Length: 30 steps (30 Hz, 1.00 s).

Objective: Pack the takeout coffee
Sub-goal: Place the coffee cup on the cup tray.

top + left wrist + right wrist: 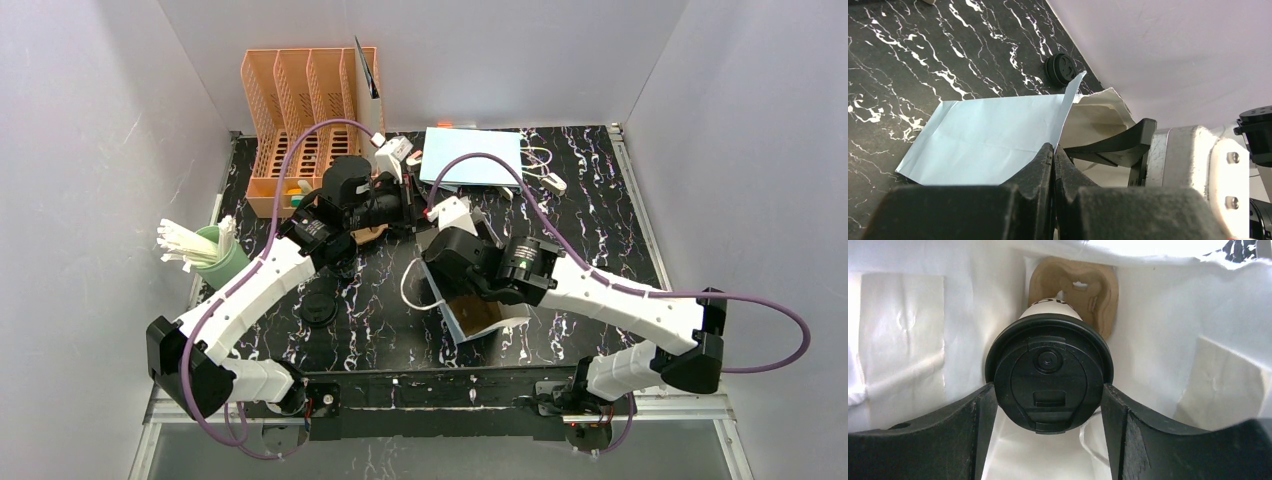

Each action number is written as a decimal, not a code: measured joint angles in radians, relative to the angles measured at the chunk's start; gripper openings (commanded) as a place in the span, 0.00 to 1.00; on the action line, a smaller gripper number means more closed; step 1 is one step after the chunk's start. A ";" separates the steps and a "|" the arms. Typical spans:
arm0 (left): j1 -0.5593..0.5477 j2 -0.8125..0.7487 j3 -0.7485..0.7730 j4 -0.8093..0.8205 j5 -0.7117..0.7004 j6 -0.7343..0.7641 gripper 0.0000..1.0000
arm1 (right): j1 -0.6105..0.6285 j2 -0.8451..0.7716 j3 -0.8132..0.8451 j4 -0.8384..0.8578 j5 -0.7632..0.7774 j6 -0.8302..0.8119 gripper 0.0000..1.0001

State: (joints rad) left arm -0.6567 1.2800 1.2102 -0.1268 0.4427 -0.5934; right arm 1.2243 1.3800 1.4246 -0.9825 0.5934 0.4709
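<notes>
Inside the open light-blue paper bag, my right gripper is shut on a coffee cup with a round black lid, one finger on each side of the lid. The brown pulp carrier lies deeper in the bag behind the cup; whether the cup sits in it is hidden. My left gripper is shut on the bag's rim, pinching the paper edge. A loose black lid lies on the table, left of the bag. From above, the right gripper reaches into the bag's mouth.
An orange slotted rack stands at the back left. Another flat light-blue bag with white handles lies at the back centre. A green holder of white sticks stands at the left edge. Walls close in three sides.
</notes>
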 measured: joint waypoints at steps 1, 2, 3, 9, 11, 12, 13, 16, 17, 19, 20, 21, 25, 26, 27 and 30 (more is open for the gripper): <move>0.000 0.000 -0.002 0.003 0.007 0.000 0.00 | 0.000 -0.011 -0.014 0.021 0.011 -0.005 0.31; 0.000 0.000 -0.004 0.009 0.014 0.000 0.00 | 0.000 -0.021 -0.027 0.042 0.020 -0.011 0.31; 0.000 0.000 -0.005 0.011 0.021 0.000 0.00 | 0.000 -0.026 -0.037 0.056 0.030 -0.016 0.31; 0.000 0.009 -0.005 0.021 0.061 -0.001 0.00 | 0.000 -0.035 -0.094 0.140 0.074 -0.063 0.30; 0.000 0.013 -0.005 0.022 0.068 -0.001 0.00 | 0.000 -0.033 -0.104 0.147 0.081 -0.076 0.30; 0.000 0.015 -0.005 0.022 0.070 -0.001 0.00 | 0.000 -0.032 -0.107 0.148 0.086 -0.080 0.30; 0.000 0.017 -0.005 0.022 0.072 -0.001 0.00 | 0.000 -0.030 -0.109 0.148 0.089 -0.084 0.30; 0.000 0.026 -0.005 0.022 0.077 -0.003 0.00 | 0.000 -0.026 -0.114 0.147 0.101 -0.086 0.29; 0.000 0.029 -0.005 0.022 0.080 -0.005 0.00 | 0.000 -0.024 -0.114 0.148 0.108 -0.086 0.29; 0.000 0.034 -0.005 0.023 0.087 -0.006 0.00 | 0.000 -0.023 -0.121 0.151 0.119 -0.087 0.29; 0.000 0.037 -0.005 0.022 0.090 -0.006 0.00 | 0.000 -0.023 -0.128 0.152 0.123 -0.089 0.29; 0.000 0.039 -0.005 0.022 0.093 -0.008 0.00 | 0.000 -0.021 -0.133 0.152 0.126 -0.091 0.29; 0.000 0.050 -0.005 0.023 0.098 -0.008 0.00 | 0.000 -0.008 -0.155 0.157 0.133 -0.103 0.29; 0.000 0.054 -0.005 0.023 0.098 -0.007 0.00 | 0.000 -0.006 -0.163 0.161 0.133 -0.105 0.29; 0.000 0.060 -0.005 0.023 0.098 -0.004 0.00 | 0.000 -0.005 -0.169 0.164 0.132 -0.104 0.29; 0.000 0.077 -0.005 0.022 0.102 0.005 0.00 | -0.003 -0.005 -0.188 0.173 0.131 -0.098 0.29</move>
State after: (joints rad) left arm -0.6567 1.3567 1.2053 -0.1051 0.5449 -0.5888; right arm 1.2209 1.3746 1.2362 -0.8093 0.7246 0.3725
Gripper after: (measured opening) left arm 0.007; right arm 0.781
